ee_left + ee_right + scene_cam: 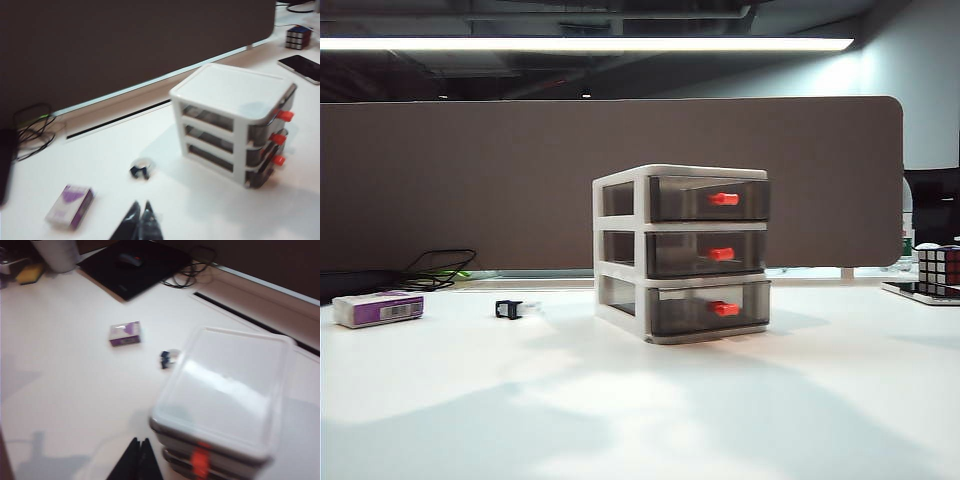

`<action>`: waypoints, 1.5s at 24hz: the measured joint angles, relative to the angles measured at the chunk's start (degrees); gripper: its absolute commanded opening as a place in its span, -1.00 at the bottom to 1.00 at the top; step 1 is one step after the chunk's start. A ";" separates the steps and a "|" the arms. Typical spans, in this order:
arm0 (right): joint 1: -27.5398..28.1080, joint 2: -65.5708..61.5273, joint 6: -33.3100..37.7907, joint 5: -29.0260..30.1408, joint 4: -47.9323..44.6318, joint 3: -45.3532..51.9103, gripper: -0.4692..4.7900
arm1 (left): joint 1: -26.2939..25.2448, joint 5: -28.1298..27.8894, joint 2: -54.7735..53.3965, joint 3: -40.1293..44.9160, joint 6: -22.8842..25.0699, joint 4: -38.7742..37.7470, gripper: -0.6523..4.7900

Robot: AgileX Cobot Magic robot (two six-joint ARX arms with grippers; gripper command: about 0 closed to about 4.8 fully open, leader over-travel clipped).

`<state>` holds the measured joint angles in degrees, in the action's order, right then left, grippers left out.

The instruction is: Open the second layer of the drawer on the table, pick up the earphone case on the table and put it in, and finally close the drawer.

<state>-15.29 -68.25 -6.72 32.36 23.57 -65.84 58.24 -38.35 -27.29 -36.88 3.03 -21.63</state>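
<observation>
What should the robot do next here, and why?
Probably nothing more. All three drawers of the cabinet look shut, the middle drawer included, and no earphone case shows on the table. The left gripper and right gripper hang shut above it, so resting seems sensible.

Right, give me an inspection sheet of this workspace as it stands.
Surface: white table, bare in front.
Job's things: drawer, all three layers shut, second layer included; earphone case not seen.
Clutter: purple-and-white box, small black clip, puzzle cube, phone.
Grippers: left gripper and right gripper above the table, jaws shut, empty.
Cables: black bundle at the back left.
Surroundings: brown partition.
</observation>
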 measured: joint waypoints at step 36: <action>1.36 68.15 18.01 -26.10 -10.99 60.30 -0.84 | -2.64 11.17 26.95 33.86 -3.54 22.58 -0.78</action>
<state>-13.93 -0.10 11.29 6.26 12.58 -5.54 55.59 -27.18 -0.34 -3.03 -0.51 0.95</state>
